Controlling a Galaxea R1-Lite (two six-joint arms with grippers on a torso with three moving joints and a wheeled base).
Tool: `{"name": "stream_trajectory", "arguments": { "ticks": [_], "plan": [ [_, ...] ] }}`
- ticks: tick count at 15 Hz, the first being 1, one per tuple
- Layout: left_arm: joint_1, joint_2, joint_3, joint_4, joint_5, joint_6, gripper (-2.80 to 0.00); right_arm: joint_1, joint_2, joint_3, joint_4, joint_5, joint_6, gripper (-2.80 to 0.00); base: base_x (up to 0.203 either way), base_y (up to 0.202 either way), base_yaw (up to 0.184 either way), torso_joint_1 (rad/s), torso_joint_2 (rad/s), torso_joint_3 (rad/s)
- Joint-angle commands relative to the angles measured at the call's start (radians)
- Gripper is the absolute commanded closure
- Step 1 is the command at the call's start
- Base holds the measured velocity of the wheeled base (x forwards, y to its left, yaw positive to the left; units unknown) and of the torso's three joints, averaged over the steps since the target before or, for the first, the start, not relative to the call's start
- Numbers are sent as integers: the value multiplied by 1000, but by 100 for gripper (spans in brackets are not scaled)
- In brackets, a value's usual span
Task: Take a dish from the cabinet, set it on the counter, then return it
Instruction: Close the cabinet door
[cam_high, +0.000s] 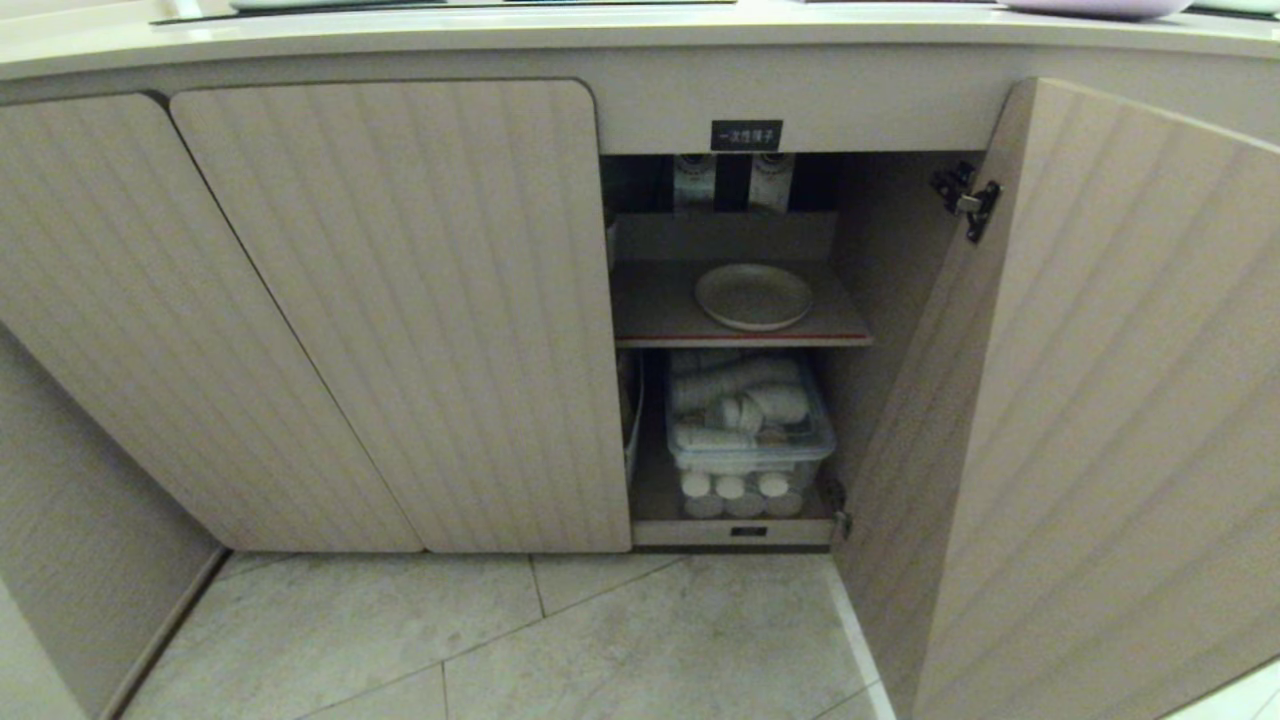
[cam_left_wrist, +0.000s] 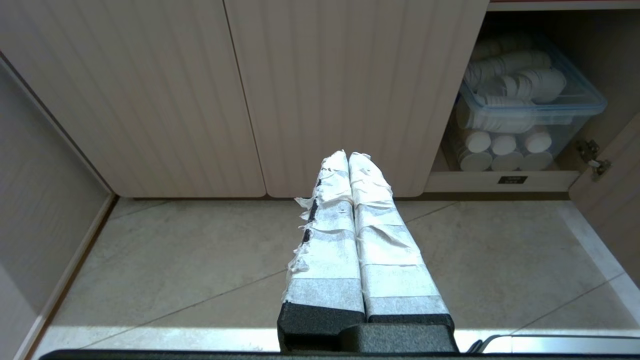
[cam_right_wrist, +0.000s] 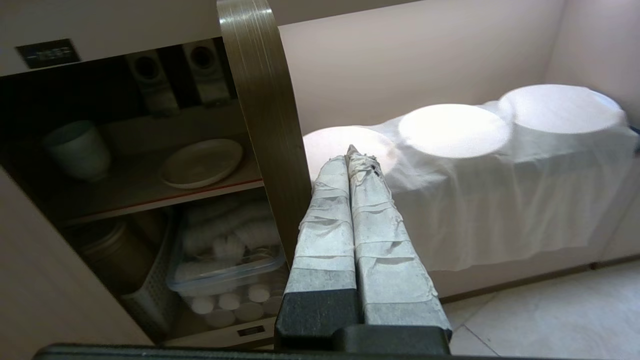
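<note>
The cream-white dish (cam_high: 754, 296) lies flat on the red-edged upper shelf (cam_high: 660, 320) of the open cabinet (cam_high: 400, 300), under a small black label (cam_high: 746, 135). In the right wrist view the dish (cam_right_wrist: 202, 162) sits on that shelf beyond the edge of the open door (cam_right_wrist: 260, 115). My right gripper (cam_right_wrist: 352, 155) is shut and empty, its taped fingers pressed together just outside the door edge, well short of the dish. My left gripper (cam_left_wrist: 347, 156) is shut and empty too, low over the floor before the closed doors. The counter (cam_high: 640, 30) runs along the top.
The right door (cam_high: 1100, 400) stands swung open. A clear bin of white cups (cam_high: 745, 415) fills the lower compartment. A pale cup (cam_right_wrist: 77, 147) stands on the shelf beside the dish. Plastic-wrapped white stacks (cam_right_wrist: 455, 130) sit in a lit niche past the door. Tiled floor (cam_high: 500, 640) lies below.
</note>
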Motion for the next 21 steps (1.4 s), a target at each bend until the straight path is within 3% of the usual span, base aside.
{"name": "stream_trajectory", "arguments": {
  "ticks": [1, 4, 9, 21],
  "plan": [
    [0, 0, 0, 0, 0, 0, 0, 0, 4, 4, -4, 12, 3, 0, 0, 0, 0, 0, 0, 0],
    [0, 0, 0, 0, 0, 0, 0, 4, 4, 7, -5, 15, 10, 0, 0, 0, 0, 0, 0, 0],
    [0, 0, 0, 0, 0, 0, 0, 5, 0, 11, -6, 99, 32, 0, 0, 0, 0, 0, 0, 0],
    [0, 0, 0, 0, 0, 0, 0, 19, 12, 63, -55, 177, 166, 0, 0, 0, 0, 0, 0, 0]
  ]
}}
